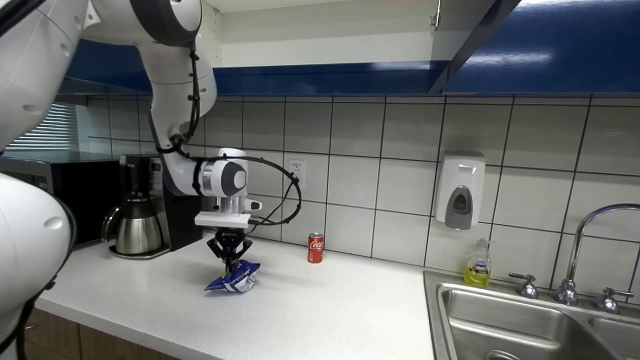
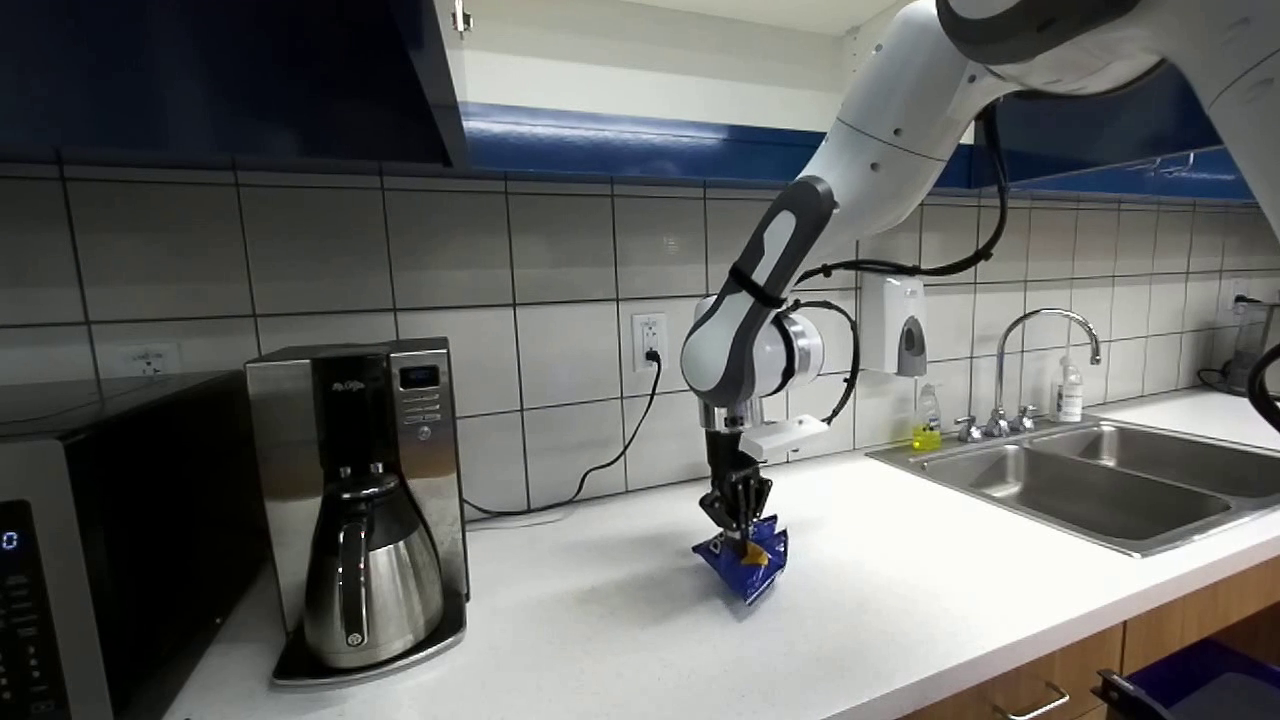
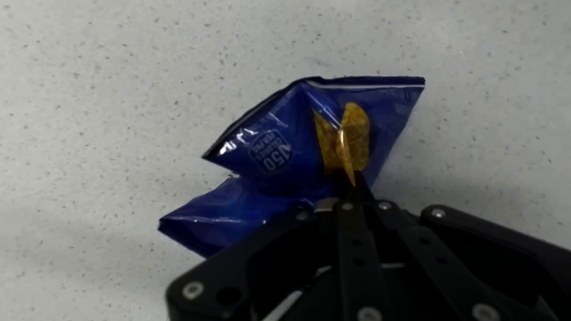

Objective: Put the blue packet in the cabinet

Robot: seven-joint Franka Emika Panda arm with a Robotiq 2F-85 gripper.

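Observation:
The blue packet [image 1: 242, 281] is crinkled foil with lighter and yellow markings. It shows in both exterior views [image 2: 757, 577], at the counter under the arm. My gripper [image 1: 229, 269] points down, its fingers closed on the pinched middle of the packet. In the wrist view the packet [image 3: 285, 151] bulges out ahead and to the left of the fingertips [image 3: 352, 189], which are partly hidden in its folds. I cannot tell whether its lower corners touch the counter. The overhead cabinet [image 1: 325, 77] stands open above, white inside, in both exterior views [image 2: 640, 140].
A red can [image 1: 315, 248] stands by the wall. A coffee maker [image 2: 425, 470] and microwave [image 2: 150, 480] stand on one side. A sink [image 1: 434, 310], soap bottle [image 1: 478, 270] and wall dispenser [image 1: 460, 190] are on the other. An open cabinet door [image 1: 470, 45] juts outward overhead.

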